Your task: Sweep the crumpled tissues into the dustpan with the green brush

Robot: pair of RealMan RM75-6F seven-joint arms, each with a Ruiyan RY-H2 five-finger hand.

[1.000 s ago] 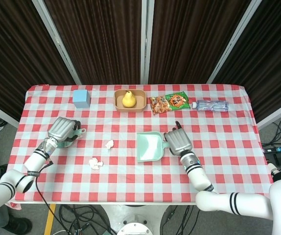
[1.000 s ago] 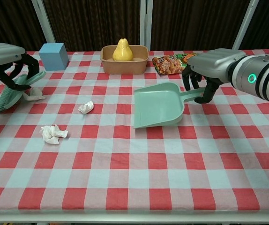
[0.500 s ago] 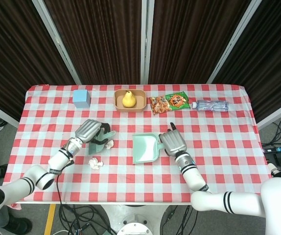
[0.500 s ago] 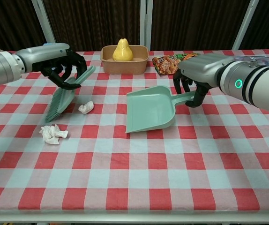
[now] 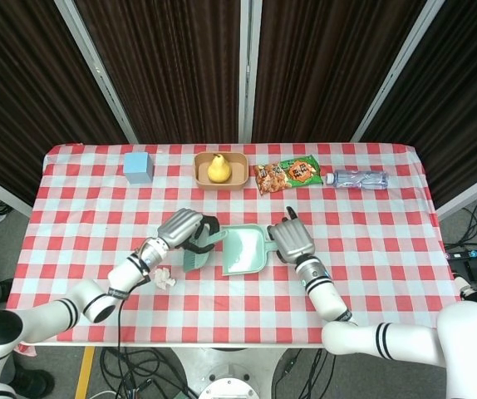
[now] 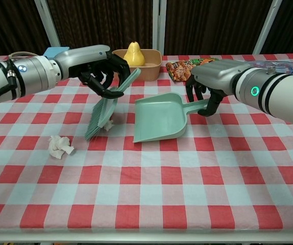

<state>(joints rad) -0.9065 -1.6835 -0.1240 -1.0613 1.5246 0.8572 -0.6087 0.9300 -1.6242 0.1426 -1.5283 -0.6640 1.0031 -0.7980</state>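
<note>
My left hand grips the handle of the green brush, whose bristles point down at the cloth just left of the dustpan. One crumpled tissue peeks out from behind the bristles. A second tissue lies further left, apart from the brush. My right hand holds the handle of the pale green dustpan, its mouth facing the brush.
At the back stand a blue box, a tan tray with a pear, a snack bag and a water bottle. The red checked tablecloth stretches to the front edge.
My left hand has carried the brush rightward to the dustpan's mouth, pushing one tissue along. The dustpan has shifted slightly left toward the brush.
</note>
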